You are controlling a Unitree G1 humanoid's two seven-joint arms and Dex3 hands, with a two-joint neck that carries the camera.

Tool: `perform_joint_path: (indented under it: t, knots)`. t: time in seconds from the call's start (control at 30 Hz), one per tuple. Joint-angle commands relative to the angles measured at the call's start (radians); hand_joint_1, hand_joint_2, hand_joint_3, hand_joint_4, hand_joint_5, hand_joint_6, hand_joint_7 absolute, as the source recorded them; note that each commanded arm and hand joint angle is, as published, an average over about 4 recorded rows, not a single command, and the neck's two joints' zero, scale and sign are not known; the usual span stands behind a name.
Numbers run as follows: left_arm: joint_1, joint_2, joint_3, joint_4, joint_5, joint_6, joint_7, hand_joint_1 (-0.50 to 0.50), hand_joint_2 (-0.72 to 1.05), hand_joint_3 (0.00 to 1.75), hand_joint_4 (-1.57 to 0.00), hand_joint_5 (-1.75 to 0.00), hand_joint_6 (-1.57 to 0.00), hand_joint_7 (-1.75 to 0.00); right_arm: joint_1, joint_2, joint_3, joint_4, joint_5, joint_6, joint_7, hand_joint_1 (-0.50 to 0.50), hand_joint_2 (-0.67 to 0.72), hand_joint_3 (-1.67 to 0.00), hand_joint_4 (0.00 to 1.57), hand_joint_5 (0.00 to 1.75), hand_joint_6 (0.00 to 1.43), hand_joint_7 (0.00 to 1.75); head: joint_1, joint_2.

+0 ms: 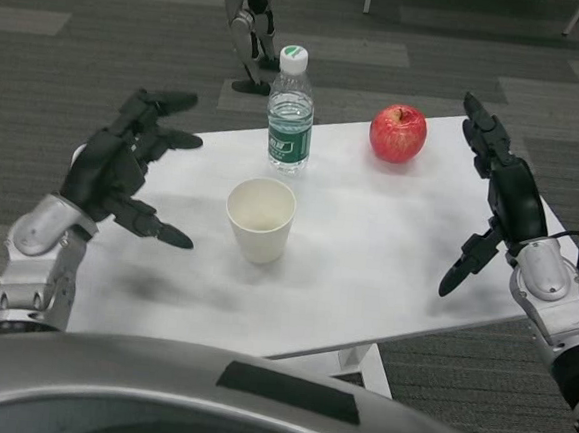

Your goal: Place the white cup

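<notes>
Our left hand (123,168) hovered left of the centre-frame white cup (260,218), fingers spread and empty for grasping; our right hand (500,193) waited spread, empty.

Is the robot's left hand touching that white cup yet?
Apart. In the head view, bare white table shows between the left hand and the white cup; its fingers are spread and hold nothing.

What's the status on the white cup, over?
Left hand open, right hand open, both clear of the white cup. Cup upright mid-table, unheld. Bottle just behind it.
</notes>
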Motion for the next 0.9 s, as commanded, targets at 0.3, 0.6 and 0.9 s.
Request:
perform_joint_path:
  t: [0.3, 0.6, 0.9]
  knots:
    - [-0.017, 0.079, 0.067, -0.215, -0.063, 0.262, -0.004, -0.5, 0.16, 0.09, 0.0, -1.23, 0.0, -0.84, -0.001, -0.001, 0.004, 0.003, 0.004, 0.001, -0.001, -0.46, 0.65, 0.0, 0.0, 0.0, 0.0, 0.0, -0.004, 0.026]
    - [-0.08, 0.093, 0.017, -0.265, -0.066, 0.287, 0.009, -0.5, 0.34, 0.09, 0.0, -1.23, 0.0, -0.84, -0.007, -0.007, -0.005, -0.028, 0.006, 0.001, -0.002, -0.46, 0.61, 0.0, 0.0, 0.0, 0.0, 0.0, -0.035, 0.071]
    - [-0.101, 0.096, -0.019, -0.277, -0.075, 0.3, 0.016, -0.5, 0.43, 0.09, 0.0, -1.23, 0.0, -0.84, -0.016, -0.019, -0.052, -0.106, 0.009, 0.001, -0.002, -0.47, 0.63, 0.0, 0.0, 0.0, 0.0, 0.0, -0.051, 0.102]
